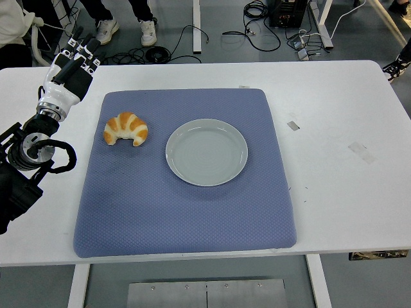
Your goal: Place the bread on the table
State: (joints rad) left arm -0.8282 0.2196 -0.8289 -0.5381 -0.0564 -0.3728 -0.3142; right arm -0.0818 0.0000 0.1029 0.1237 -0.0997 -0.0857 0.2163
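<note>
A golden croissant (126, 129) lies on the blue mat (186, 205), left of an empty pale plate (207, 152). My left hand (70, 67) hovers over the white table (340, 186) beyond the mat's left edge, up and left of the croissant. Its fingers (79, 45) are stretched out and hold nothing. The black left arm runs down along the left edge of the picture. The right arm does not show.
Bits of tape (293, 125) lie on the table right of the mat. Cables (160, 51) and people's shoes (148, 32) show on the floor behind the far edge.
</note>
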